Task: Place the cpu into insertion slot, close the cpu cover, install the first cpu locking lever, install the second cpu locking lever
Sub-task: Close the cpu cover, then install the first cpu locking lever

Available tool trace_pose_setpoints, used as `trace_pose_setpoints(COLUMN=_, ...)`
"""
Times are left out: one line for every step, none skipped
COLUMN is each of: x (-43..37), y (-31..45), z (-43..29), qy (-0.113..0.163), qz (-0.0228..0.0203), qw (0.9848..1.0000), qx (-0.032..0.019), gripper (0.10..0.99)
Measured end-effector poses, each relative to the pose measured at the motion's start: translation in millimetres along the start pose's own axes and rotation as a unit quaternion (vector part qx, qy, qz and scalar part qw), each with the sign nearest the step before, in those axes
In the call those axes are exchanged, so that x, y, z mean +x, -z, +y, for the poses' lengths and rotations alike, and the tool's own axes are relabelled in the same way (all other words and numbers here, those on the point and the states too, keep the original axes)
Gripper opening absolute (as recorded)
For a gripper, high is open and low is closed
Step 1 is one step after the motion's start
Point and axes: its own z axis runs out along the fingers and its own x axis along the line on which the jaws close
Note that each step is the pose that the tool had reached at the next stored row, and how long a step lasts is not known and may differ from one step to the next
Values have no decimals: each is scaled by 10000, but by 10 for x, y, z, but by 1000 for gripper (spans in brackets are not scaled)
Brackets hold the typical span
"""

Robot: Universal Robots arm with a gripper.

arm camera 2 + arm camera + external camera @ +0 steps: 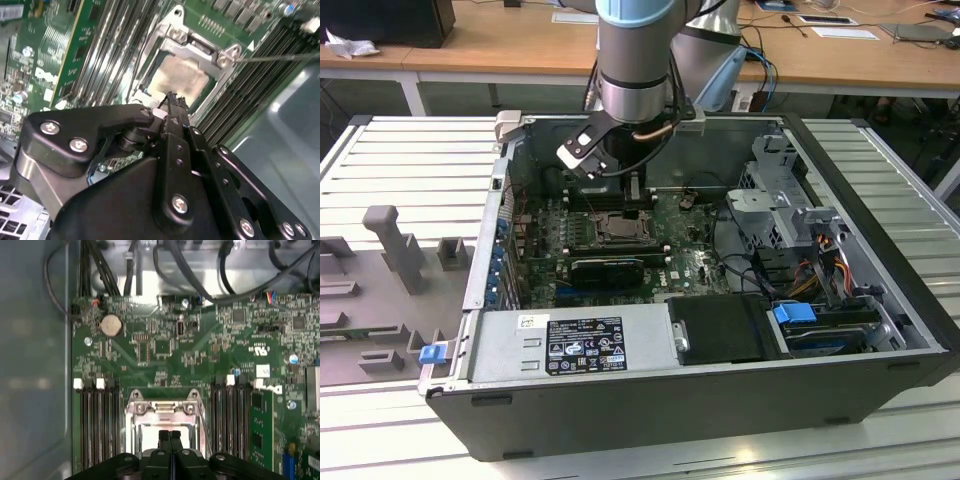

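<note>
L to R in the exterior view: a grey moulded tray (390,250) on the slatted table (880,190), then the open PC case (650,400) w/ a printed sticker (585,345) on its PSU (text left unread), and a blue tab (795,312) toward the exterior view's right. The arm (635,60) reaches down into the case, gripper (636,203) over the insertion slot (618,230) on the green mobo. In both wrist views the fingertips are pressed together above the cpu (175,80); can't tell if they touch it. The cpu lies in the slot, w/ the cpu cover (197,50) framing its pale top. The second wrist view gives a thin metal rod (280,57) running off the cover's corner. The first wrist view gives a coin cell (111,326), a white board sticker (262,371) and black memory slots (100,425) on either side of the socket.
</note>
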Motion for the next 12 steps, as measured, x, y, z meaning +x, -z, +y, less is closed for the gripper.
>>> trace_pose_setpoints(x=0, y=1, z=-10, qy=0, qz=-1, qw=10000, qx=1, gripper=106)
trace_pose_setpoints(x=0, y=1, z=-22, qy=-1, qz=0, qw=10000, qx=1, gripper=106)
trace_pose_setpoints(x=-1, y=1, z=-30, qy=0, qz=-1, qw=10000, qx=1, gripper=106)
trace_pose_setpoints(x=-1, y=2, z=-51, qy=0, qz=0, qw=10000, qx=1, gripper=106)
trace_pose_setpoints(x=-2, y=3, z=-72, qy=0, qz=0, qw=10000, qx=1, gripper=106)
trace_pose_setpoints(x=-2, y=3, z=-80, qy=-1, qz=-1, qw=10000, qx=1, gripper=106)
trace_pose_setpoints(x=-2, y=4, z=-93, qy=0, qz=-1, qw=10000, qx=1, gripper=106)
trace_pose_setpoints(x=-2, y=4, z=-117, qy=0, qz=0, qw=10000, qx=1, gripper=106)
trace_pose_setpoints(x=-2, y=4, z=-120, qy=0, qz=0, qw=10000, qx=0, gripper=106)
trace_pose_setpoints(x=-3, y=8, z=-120, qy=0, qz=-1, qw=10000, qx=1, gripper=106)
trace_pose_setpoints(x=-2, y=36, z=-119, qy=0, qz=-2, qw=10000, qx=1, gripper=106)
trace_pose_setpoints(x=-1, y=88, z=-117, qy=0, qz=-1, qw=10000, qx=0, gripper=106)
